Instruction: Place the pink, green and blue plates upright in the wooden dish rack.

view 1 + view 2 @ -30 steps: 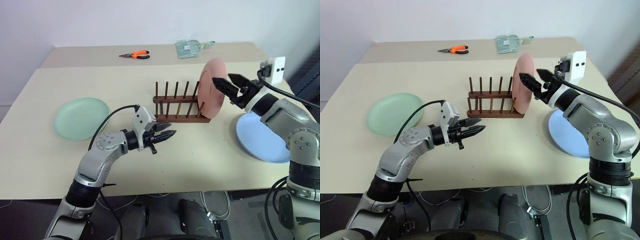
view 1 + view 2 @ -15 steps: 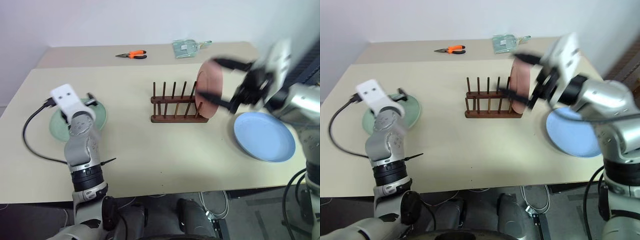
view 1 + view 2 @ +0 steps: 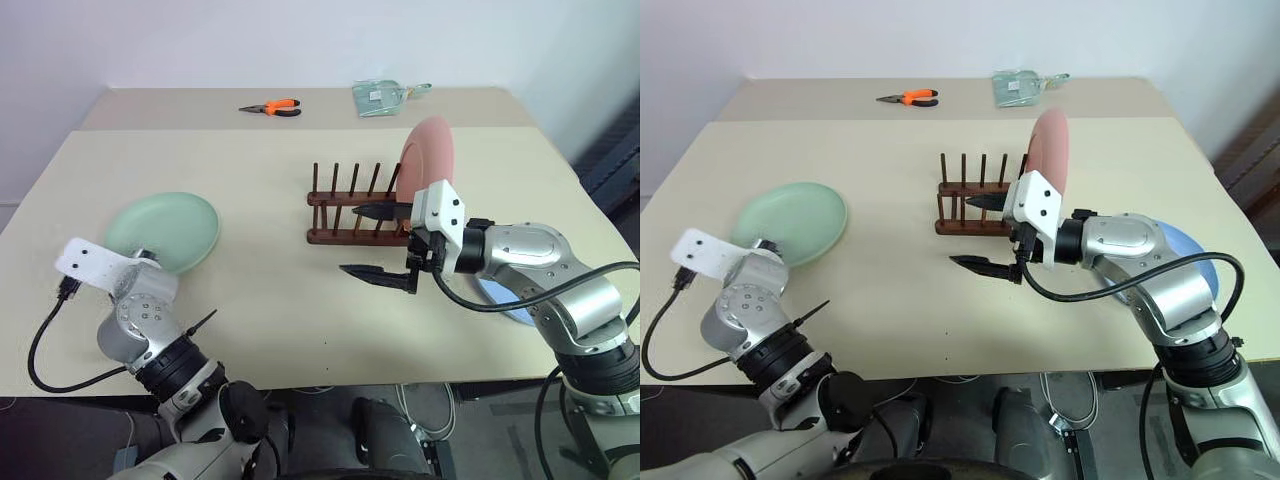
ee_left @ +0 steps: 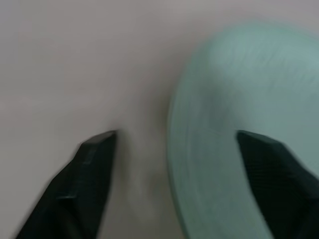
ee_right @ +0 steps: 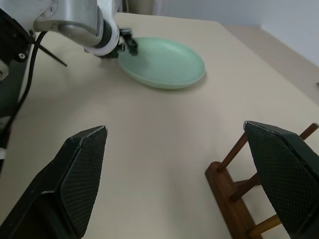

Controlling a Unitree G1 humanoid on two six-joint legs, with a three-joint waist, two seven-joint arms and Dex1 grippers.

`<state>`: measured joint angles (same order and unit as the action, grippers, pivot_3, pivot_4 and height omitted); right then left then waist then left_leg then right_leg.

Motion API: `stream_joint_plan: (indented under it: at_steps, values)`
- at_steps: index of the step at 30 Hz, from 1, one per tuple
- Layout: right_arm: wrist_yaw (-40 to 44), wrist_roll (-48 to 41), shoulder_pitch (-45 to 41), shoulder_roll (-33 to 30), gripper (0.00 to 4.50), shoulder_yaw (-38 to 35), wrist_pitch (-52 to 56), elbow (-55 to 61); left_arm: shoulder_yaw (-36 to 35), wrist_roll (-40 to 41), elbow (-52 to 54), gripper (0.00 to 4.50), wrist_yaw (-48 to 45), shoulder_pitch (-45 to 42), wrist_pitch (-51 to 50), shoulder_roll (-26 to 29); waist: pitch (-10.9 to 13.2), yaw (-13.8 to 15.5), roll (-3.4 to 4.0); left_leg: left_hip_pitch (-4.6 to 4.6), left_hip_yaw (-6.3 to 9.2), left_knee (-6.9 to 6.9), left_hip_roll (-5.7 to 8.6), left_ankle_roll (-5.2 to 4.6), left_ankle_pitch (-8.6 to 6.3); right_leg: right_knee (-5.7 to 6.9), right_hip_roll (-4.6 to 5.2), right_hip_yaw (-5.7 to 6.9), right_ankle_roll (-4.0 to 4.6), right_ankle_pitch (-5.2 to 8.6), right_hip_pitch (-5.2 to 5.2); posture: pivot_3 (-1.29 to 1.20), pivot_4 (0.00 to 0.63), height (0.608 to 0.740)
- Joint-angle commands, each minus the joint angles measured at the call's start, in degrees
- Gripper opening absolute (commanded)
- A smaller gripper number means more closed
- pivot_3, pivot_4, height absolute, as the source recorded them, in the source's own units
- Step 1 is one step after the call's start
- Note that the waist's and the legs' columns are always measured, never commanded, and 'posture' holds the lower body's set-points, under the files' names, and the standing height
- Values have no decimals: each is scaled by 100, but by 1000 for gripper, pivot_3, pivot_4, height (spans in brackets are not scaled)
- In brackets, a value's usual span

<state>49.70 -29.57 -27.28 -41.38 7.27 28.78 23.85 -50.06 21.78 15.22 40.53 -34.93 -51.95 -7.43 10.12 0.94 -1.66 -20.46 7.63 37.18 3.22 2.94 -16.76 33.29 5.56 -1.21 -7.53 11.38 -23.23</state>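
The pink plate stands upright at the right end of the wooden dish rack. Flat on the table at the left lies the green plate. The blue plate lies flat at the right, mostly hidden behind my right arm. My right gripper is open and empty in front of the rack, pointing left, clear of the pink plate. At the green plate's near rim, my left gripper is open, with one finger over the plate and the other over the table.
Orange-handled pliers and a clear packet lie on the far table. A black cable trails from my left wrist past the table's front edge. Bare tabletop lies between the green plate and the rack.
My right gripper let go of the pink plate, leaving it in the rack, and swung down and left in front of it. My left gripper moved left to the green plate's rim.
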Motion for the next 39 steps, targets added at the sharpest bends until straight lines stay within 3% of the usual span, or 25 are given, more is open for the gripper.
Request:
stream_joint_plan:
  at_steps: [1,4,5,9,12,17,22,25,32,34,38,39]
  values:
    - [-49,167,15,52,4500,-135,-168,5,-134,461,-309,1657,-229,-110,44,218,0,-3,0,-1,0,0,0,1,0,-1,0,0,0,0,0,0,150,740]
    - [-122,269,-28,91,4500,-168,-103,-149,287,581,-395,145,-652,-133,92,481,0,0,-1,-1,2,0,1,1,0,0,0,0,3,-2,0,0,150,740]
    - [-147,346,-58,98,4500,-161,-123,-219,570,553,-380,59,-912,-127,177,588,1,2,-1,-1,2,0,1,2,1,0,0,1,9,-5,0,0,150,740]
    - [-305,1250,-250,73,4500,95,-866,-383,2280,425,36,59,-2434,-315,750,1017,2,-3,-3,-8,2,2,3,5,3,-3,0,2,16,-9,-1,0,150,740]
    - [-366,1957,-474,152,4500,404,-1506,-523,3014,366,195,59,-2778,-587,908,982,2,-25,-3,-10,-1,-1,3,5,3,-6,0,-1,16,-9,-5,0,150,740]
    - [-868,3211,-1043,478,4500,868,-2318,-1122,3846,163,315,59,-2878,-938,855,885,1,-135,3,4,-11,-15,-4,5,3,-5,-1,-6,15,-9,-8,0,150,740]
    - [-1400,4229,-1317,628,4500,1061,-3061,-1781,4065,348,531,59,-2781,-1049,563,584,3,-155,3,-3,-7,-15,-3,6,4,-4,-1,-6,15,-9,-12,0,150,740]
    - [-1534,4542,-1312,667,3669,1063,-3309,-2048,4127,351,601,0,-2836,-972,458,532,3,-147,3,-5,-8,-14,-1,6,4,-7,-1,-8,15,-9,-11,0,150,740]
    - [-1531,4616,-1357,755,202,933,-3488,-2297,3897,452,649,0,-2790,-887,337,389,3,-158,3,-3,-7,-14,-1,6,4,-6,-1,-9,16,-10,-11,0,150,740]
    - [-1524,4627,-1390,766,56,914,-3550,-2345,3764,567,638,0,-2792,-880,416,325,3,-164,3,-2,-8,-15,-1,6,4,-6,-2,-9,16,-9,-11,0,150,740]
    - [-1634,4663,-1423,828,0,816,-3638,-2327,2981,1074,707,1425,-2714,-1162,1144,160,4,-154,3,-4,-7,-14,-1,6,4,-7,-1,-9,16,-10,-10,0,150,740]
    - [-1617,4554,-1425,877,0,759,-3597,-2286,2793,992,614,2016,-2664,-1234,1359,333,5,-159,2,-5,-7,-14,-1,6,5,-7,-1,-9,17,-10,-11,0,150,740]
